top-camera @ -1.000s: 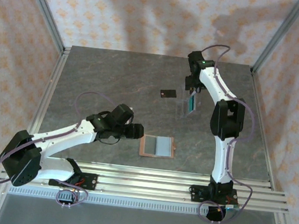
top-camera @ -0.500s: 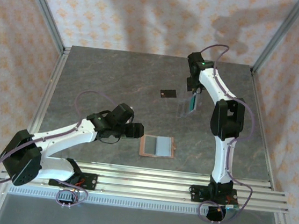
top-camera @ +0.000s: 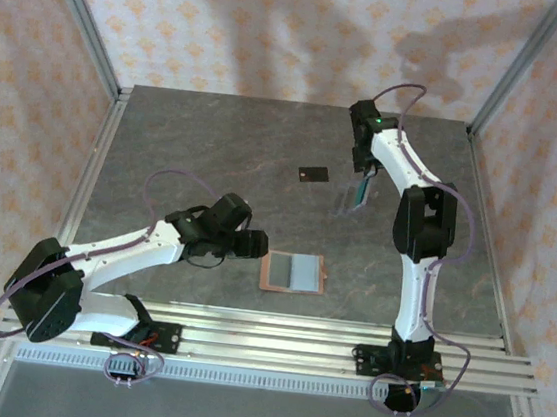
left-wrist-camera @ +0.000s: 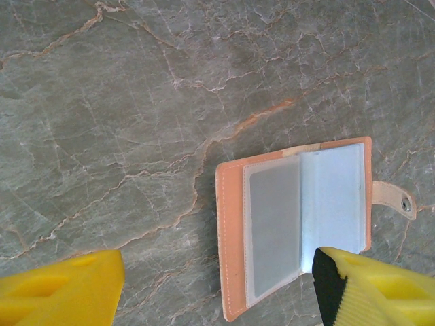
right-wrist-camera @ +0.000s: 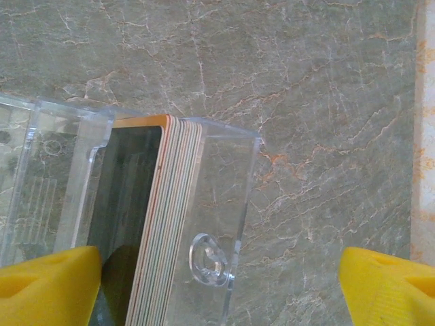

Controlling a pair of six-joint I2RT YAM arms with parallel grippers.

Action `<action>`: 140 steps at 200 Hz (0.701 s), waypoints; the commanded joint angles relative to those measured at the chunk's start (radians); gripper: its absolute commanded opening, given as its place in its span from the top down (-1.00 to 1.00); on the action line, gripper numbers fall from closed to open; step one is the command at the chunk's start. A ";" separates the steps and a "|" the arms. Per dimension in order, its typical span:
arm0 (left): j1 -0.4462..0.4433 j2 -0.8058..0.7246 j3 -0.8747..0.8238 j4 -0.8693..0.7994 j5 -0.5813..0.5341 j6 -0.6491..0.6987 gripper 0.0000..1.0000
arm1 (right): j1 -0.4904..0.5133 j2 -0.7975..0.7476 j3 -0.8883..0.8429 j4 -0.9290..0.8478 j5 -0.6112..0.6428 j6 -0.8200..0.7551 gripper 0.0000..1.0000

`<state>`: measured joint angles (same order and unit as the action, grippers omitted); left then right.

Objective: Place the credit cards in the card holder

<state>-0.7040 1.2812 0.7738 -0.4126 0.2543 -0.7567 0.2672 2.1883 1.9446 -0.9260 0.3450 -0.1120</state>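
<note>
The card holder [top-camera: 292, 273] lies open on the table, peach leather with clear sleeves [left-wrist-camera: 299, 217]. My left gripper [top-camera: 254, 246] sits just left of it, and its yellow fingers [left-wrist-camera: 380, 288] stand open and empty in the left wrist view [left-wrist-camera: 217, 292]. A black credit card [top-camera: 313, 175] lies flat at mid-table. More credit cards [right-wrist-camera: 170, 204] stand stacked on edge in a clear plastic box [right-wrist-camera: 217, 190], a teal face showing from above [top-camera: 359, 190]. My right gripper [right-wrist-camera: 217, 288] hangs open over that box [top-camera: 350, 195], its fingers astride the stack and the box's right wall.
The table is grey marble with aluminium rails along its left, right and near edges [top-camera: 295, 331]. Patterned walls close in the back and sides. A snap tab [left-wrist-camera: 397, 198] sticks out from the holder's right side.
The right wrist has shifted slightly sideways over the clear box, and its jaws have narrowed slightly. The teal face looks narrower from above. The left arm has barely moved.
</note>
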 commanded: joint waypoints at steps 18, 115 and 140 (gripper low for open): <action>0.009 0.008 0.014 -0.015 0.000 0.013 -0.50 | -0.006 -0.057 -0.015 -0.013 0.060 -0.015 -0.67; 0.009 0.023 0.004 0.000 0.014 0.008 -0.49 | -0.006 -0.061 -0.011 -0.020 0.069 -0.024 -0.41; 0.009 0.033 0.005 0.001 0.018 0.011 -0.49 | -0.007 -0.065 -0.012 -0.023 0.069 -0.025 -0.34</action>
<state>-0.7040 1.2987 0.7738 -0.4122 0.2653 -0.7570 0.2672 2.1746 1.9427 -0.9264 0.3687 -0.1329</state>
